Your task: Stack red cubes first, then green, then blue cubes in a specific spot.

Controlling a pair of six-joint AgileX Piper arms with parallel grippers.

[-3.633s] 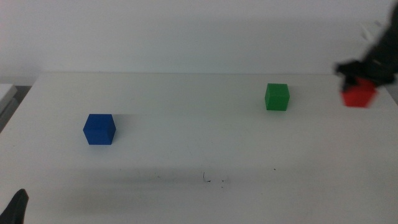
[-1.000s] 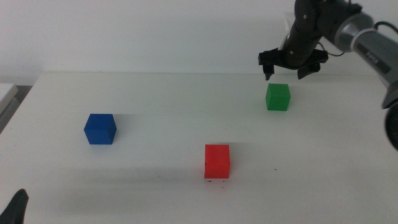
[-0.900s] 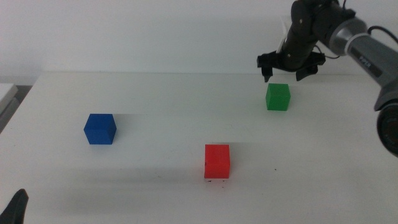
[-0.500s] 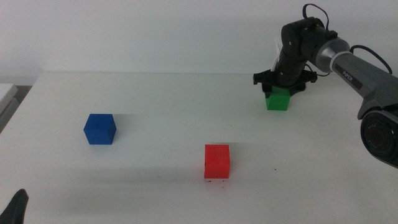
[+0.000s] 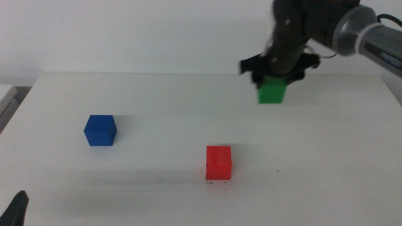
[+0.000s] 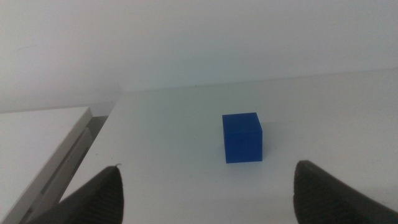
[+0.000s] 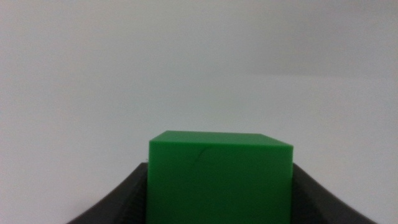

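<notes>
The right claw (image 5: 274, 74) is closed on the green cube (image 5: 272, 91), with one dark jaw against each of two opposite faces. In the middle view the cube hangs just under the claw, clear of the white bench (image 5: 157, 132), up near the bench's far edge. Taking the red cube (image 5: 218, 162) as the landmark, the green cube is farther from the camera and off to the right, well apart from it.

The red cube stands on the bench near the front middle. A few tiny black specks (image 5: 218, 182), the marked spot, show at its near bottom edge, so it sits on or right at the spot. The blue cube (image 5: 100, 130) rests on the bench well to the left of the red cube and slightly farther back.

The left claw (image 6: 205, 193) waits raised above the near left corner of the bench, far left of the red cube. Its jaws are spread wide and grip nothing. Only one dark tip (image 5: 16, 210) of it shows in the middle view.

The right wrist view shows the green cube (image 7: 220, 175) close up, filling the gap between the two jaws, with only pale blurred background behind it. It shows neither the red cube nor the blue one. The left wrist view shows the blue cube (image 6: 242, 137) ahead of the open jaws, apart from them, with the bench's left edge (image 6: 99, 127) beside it, and none of the other cubes.
</notes>
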